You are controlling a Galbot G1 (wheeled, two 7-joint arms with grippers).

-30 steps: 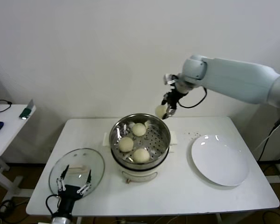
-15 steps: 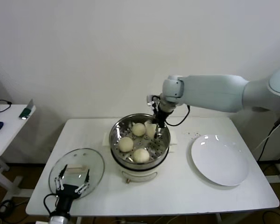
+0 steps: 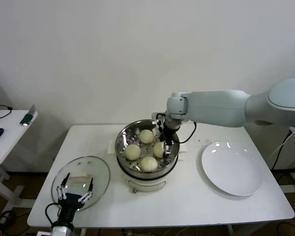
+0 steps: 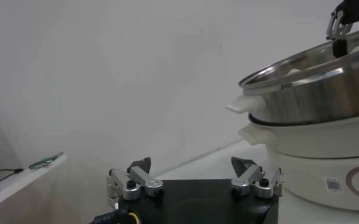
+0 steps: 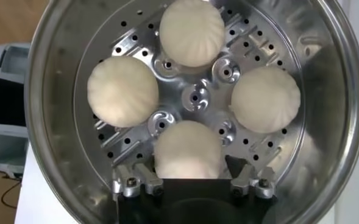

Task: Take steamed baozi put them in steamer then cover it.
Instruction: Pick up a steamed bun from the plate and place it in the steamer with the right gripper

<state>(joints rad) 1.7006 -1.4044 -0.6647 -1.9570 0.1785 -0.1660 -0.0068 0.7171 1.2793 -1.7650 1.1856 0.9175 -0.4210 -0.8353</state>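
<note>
Four steamed baozi (image 5: 193, 32) sit on the perforated floor of the steamer (image 3: 123, 139), spaced around its centre and none stacked. The right gripper (image 5: 193, 178) hangs low inside the basket with its fingers (image 5: 135, 181) spread, straddling the nearest bun without clamping it; that bun looks released. The risk from here is in the retreat: the fingers flank the bun closely, so a sideways pull rather than a straight lift could drag or roll it against its neighbours, and soft dough may cling to a pad and ride up with it. The steel wall is also close, so a slanted exit could knock the rim and shift the pot on the surface (image 3: 196, 201).

The cover (image 3: 81, 181) lies flat near the left front corner, well apart from the steamer. The left gripper (image 3: 75, 193) waits well above it, fingers (image 4: 136, 179) apart and empty. Glass is slippery, so a poor hold on the bar handle could let it tilt or slide.

From the right wrist view the underside of the nearest bun is hidden, so whether a pad touches it is probably not decidable. The white plate (image 3: 232, 168) stands at the right.
</note>
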